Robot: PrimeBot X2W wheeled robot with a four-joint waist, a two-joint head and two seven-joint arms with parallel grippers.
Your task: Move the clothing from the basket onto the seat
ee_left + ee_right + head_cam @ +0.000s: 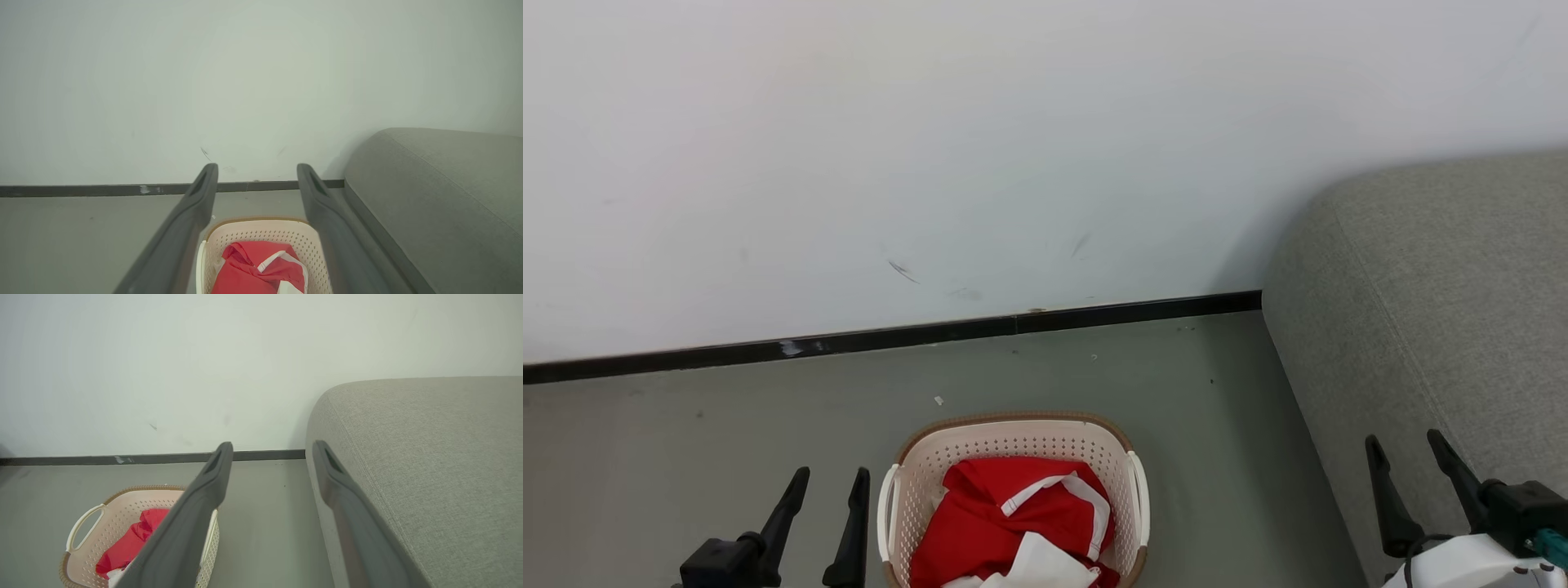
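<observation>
Lying bunched, the clothing (pixel 1013 523) sits in the basket (pixel 1013 437) on the floor, near you at the middle. It lies just right of your left fingers (pixel 854 531), which stand spread and empty. Your right fingers (pixel 1388 498), also spread and empty, hang well apart to the right, by the seat (pixel 1437 310). Judge the left arm nearer; its reach goes right and down.

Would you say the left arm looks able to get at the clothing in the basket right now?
Probably yes: the left fingers stand open just beside the basket, and the clothing lies uncovered inside.
</observation>
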